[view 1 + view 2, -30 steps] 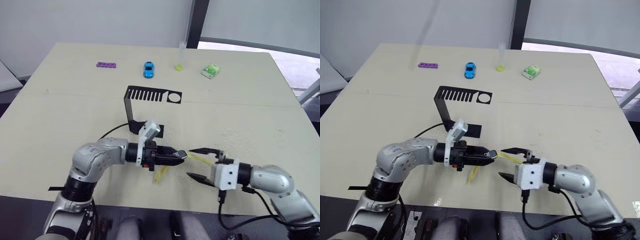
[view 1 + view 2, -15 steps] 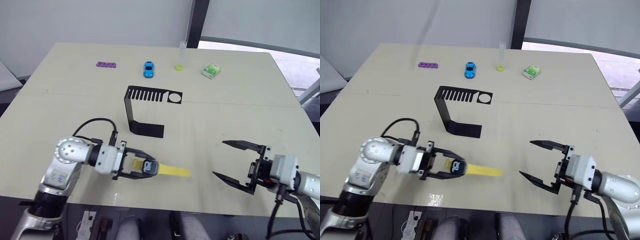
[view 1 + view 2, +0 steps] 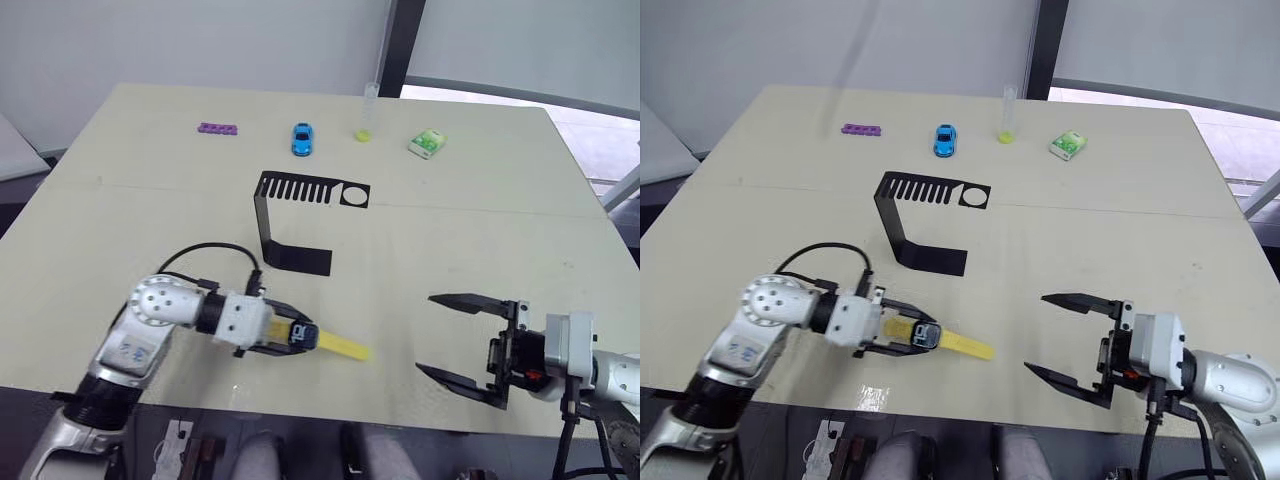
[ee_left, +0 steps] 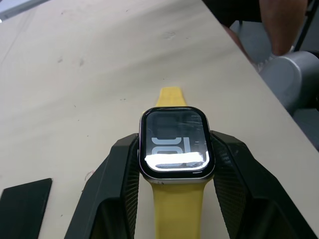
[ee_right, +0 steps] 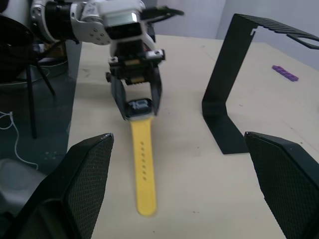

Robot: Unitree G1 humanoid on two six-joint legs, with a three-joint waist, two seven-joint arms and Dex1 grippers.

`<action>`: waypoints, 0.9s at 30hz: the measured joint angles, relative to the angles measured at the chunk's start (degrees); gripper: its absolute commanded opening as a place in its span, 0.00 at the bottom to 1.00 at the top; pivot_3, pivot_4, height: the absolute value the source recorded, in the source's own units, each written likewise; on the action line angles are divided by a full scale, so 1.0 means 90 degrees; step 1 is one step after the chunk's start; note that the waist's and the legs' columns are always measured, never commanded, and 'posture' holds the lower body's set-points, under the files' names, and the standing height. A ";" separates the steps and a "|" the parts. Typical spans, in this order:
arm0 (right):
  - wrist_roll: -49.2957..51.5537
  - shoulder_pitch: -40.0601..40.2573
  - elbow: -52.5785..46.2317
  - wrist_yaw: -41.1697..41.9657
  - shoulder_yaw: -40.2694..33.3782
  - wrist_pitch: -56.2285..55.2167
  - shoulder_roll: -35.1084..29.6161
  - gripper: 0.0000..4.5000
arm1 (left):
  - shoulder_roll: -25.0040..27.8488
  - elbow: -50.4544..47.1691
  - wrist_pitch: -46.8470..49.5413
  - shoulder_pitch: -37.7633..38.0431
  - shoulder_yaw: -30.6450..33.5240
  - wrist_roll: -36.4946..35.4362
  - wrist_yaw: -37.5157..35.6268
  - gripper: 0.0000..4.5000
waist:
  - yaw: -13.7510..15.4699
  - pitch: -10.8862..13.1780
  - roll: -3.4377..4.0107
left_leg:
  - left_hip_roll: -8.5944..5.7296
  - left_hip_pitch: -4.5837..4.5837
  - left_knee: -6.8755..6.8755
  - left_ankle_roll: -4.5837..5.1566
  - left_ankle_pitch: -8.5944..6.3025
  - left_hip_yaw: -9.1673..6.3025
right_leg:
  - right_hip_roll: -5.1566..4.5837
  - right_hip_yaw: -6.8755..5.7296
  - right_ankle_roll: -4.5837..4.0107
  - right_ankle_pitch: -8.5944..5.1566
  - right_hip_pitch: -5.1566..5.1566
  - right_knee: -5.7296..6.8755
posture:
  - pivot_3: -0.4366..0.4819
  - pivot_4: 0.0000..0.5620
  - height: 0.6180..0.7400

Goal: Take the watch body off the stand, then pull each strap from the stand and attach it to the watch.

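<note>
Since a second ago both arms have pulled apart from that close meeting near the front edge, and now they're well apart over the pale, matte desk (image 3: 480,210).

Going left to right: the left hand (image 3: 285,336) is moving above the desk by the front edge, its two black fingers (image 4: 117,184) with the cross-hatched rubbery pads clamped on either side of the watch body (image 4: 175,142). That case is a small rounded square, glossy dark glass catching a white glare, white digits glowing on it. The straps (image 4: 172,97) are running out of the case at both ends, smooth flat yellow rubber; the longer one with the row of little holes (image 5: 143,167) is sticking out above the desk, pointing toward the right arm.

Behind that, the stand (image 3: 290,225) is sitting empty near the middle: thin black sheet metal bent into a C, comb slots and a round hole in the top plate, flat base on the desk.

Along the far edge there's a purple knobby strip (image 3: 215,129), a shiny blue toy car (image 3: 302,139), a clear tube (image 3: 367,108) standing upright with yellow at the bottom, and a small green-and-white pack (image 3: 427,144).

Over on the right, the right hand (image 3: 455,338) is hovering near the front edge with its fingers spread wide, holding nothing, well clear of the watch.
</note>
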 measured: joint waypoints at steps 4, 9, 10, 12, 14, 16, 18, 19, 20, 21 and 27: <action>0.0130 0.0091 -0.0238 0.0003 -0.0016 0.0273 -0.0051 0.99 | -0.0625 0.0322 0.0672 -0.0238 -0.0515 0.0553 0.0637 0.36 | -0.0009 0.0000 0.0000 | 0.0001 0.0000 0.0002 0.0000 0.0000 0.0001 | 0.0001 0.0001 0.0000 0.0000 0.0000 0.0003 | 0.48 0.27 1.00; 0.0235 0.0278 -0.0388 0.0072 -0.0085 0.0507 -0.0170 1.00 | -0.0844 0.0480 0.0762 -0.0279 -0.0828 0.0838 0.0891 0.47 | -0.0012 0.0000 0.0000 | 0.0002 0.0002 0.0002 -0.0002 0.0001 0.0002 | 0.0001 0.0004 0.0000 0.0000 -0.0001 0.0005 | 0.48 0.27 1.00; 0.0252 0.0301 -0.0390 0.0123 -0.0146 0.0556 -0.0201 1.00 | -0.0826 0.0479 0.0759 -0.0243 -0.0826 0.0830 0.0898 0.59 | -0.0010 0.0000 0.0000 | 0.0002 0.0003 0.0002 -0.0001 0.0001 0.0002 | 0.0000 0.0004 0.0000 0.0000 -0.0001 0.0005 | 0.48 0.27 1.00; 0.0262 0.0340 -0.0387 0.0213 -0.0283 0.0592 -0.0274 1.00 | -0.0734 0.0469 0.0781 -0.0095 -0.0769 0.0785 0.0889 0.78 | -0.0012 0.0000 0.0000 | 0.0002 0.0003 0.0002 -0.0001 0.0001 0.0003 | 0.0000 0.0004 0.0000 0.0000 -0.0001 0.0006 | 0.48 0.27 1.00; 0.0264 0.0400 -0.0370 0.0311 -0.0362 0.0596 -0.0317 1.00 | -0.0580 0.0430 0.0784 0.0059 -0.0627 0.0640 0.0844 0.98 | -0.0007 0.0000 0.0000 | 0.0004 0.0003 0.0002 -0.0002 0.0001 0.0000 | 0.0000 0.0001 0.0000 0.0000 -0.0001 0.0006 | 0.48 0.27 1.00; 0.0259 0.0437 -0.0315 0.0416 -0.0421 0.0595 -0.0318 1.00 | -0.0435 0.0353 0.0704 0.0219 -0.0431 0.0437 0.0751 0.98 | -0.0004 0.0000 0.0000 | 0.0003 0.0002 0.0002 -0.0001 0.0001 0.0000 | -0.0003 0.0001 0.0000 0.0000 -0.0001 0.0006 | 0.48 0.27 1.00; 0.0250 0.0443 -0.0201 0.0514 -0.0510 0.0585 -0.0317 1.00 | -0.0337 0.0188 0.0474 0.0432 -0.0123 0.0101 0.0627 0.98 | -0.0006 0.0000 0.0000 | 0.0003 0.0002 0.0002 -0.0001 0.0001 0.0000 | -0.0004 0.0001 0.0000 0.0000 0.0000 0.0005 | 0.48 0.27 1.00; 0.0239 0.0438 -0.0108 0.0559 -0.0544 0.0580 -0.0318 1.00 | -0.0265 0.0100 0.0337 0.0554 0.0060 -0.0130 0.0509 0.98 | -0.0006 0.0000 0.0000 | 0.0004 0.0003 0.0001 -0.0001 0.0001 0.0000 | -0.0004 0.0000 0.0000 0.0000 0.0000 0.0005 | 0.48 0.27 1.00; 0.0224 0.0439 -0.0014 0.0616 -0.0591 0.0564 -0.0317 1.00 | -0.0111 -0.0027 0.0237 0.0735 0.0297 -0.0417 0.0354 0.98 | -0.0023 0.0000 0.0000 | 0.0005 0.0003 0.0000 -0.0002 0.0001 0.0000 | -0.0003 0.0000 -0.0001 -0.0001 -0.0001 0.0006 | 0.48 0.27 1.00; 0.0206 0.0456 0.0128 0.0701 -0.0690 0.0548 -0.0323 1.00 | 0.0125 -0.0128 0.0175 0.0962 0.0602 -0.0703 0.0185 0.98 | -0.0038 0.0000 0.0000 | 0.0007 0.0007 -0.0003 -0.0003 0.0001 0.0001 | -0.0002 0.0000 -0.0003 -0.0002 -0.0001 0.0007 | 0.48 0.27 1.00; -0.0250 0.0478 0.1616 0.1357 -0.1568 -0.0032 -0.0485 1.00 | 0.1181 -0.0260 0.0323 0.3287 0.3495 -0.1299 0.0266 0.98 | -0.0103 0.0000 0.0000 | 0.0002 0.0015 -0.0015 0.0008 -0.0005 0.0005 | -0.0013 0.0000 -0.0006 -0.0003 0.0006 -0.0006 | 0.48 0.27 1.00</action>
